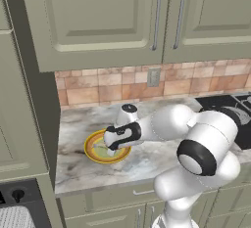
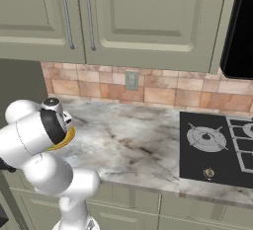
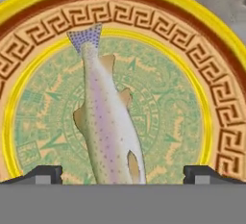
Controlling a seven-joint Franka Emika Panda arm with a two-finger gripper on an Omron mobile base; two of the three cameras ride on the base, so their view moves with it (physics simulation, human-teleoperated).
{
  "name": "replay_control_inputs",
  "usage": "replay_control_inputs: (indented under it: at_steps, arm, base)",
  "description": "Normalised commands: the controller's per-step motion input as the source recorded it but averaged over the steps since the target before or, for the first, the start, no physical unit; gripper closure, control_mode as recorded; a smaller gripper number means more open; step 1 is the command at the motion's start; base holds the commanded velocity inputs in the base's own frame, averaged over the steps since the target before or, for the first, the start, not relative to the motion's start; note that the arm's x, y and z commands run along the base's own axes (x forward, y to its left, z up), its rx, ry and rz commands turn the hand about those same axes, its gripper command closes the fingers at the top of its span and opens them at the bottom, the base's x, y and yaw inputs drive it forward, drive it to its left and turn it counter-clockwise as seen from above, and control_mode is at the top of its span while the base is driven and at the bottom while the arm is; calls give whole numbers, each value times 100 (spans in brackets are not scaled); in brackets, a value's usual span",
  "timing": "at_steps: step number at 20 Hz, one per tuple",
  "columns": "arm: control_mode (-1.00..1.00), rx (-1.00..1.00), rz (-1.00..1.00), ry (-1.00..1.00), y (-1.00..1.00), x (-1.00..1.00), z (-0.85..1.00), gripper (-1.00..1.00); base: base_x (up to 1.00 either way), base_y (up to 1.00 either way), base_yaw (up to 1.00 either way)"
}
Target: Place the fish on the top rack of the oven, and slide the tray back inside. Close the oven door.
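Your claw (image 3: 122, 172) is wide open over the fish (image 3: 108, 122) on the plate (image 3: 211, 98), so drop straight down and pinch its middle.

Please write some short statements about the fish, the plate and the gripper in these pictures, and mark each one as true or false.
1. The fish lies on the round yellow plate. True.
2. The gripper is shut on the fish. False: the two fingertips stand wide apart, one on each side of the fish, and do not touch it.
3. The plate stands on the marble counter, below the wall cabinets. True.
4. The fish is on the stove. False: the black stove is on the other side of the counter, with no fish on it.
5. The gripper is above the plate. True.
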Motion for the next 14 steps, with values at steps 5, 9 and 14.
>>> replay_control_inputs:
  at_steps: [5, 9, 14]
  arm:
    - [-100, -2, 0, 1, 38, 19, -18, -100]
    - [-100, -3, 0, 0, 28, 8, -26, -100]
    - [-100, -5, 0, 0, 6, 0, -40, 100]
  base:
    - [0, 0, 0]
    - [0, 0, 0]
    - [0, 0, 0]
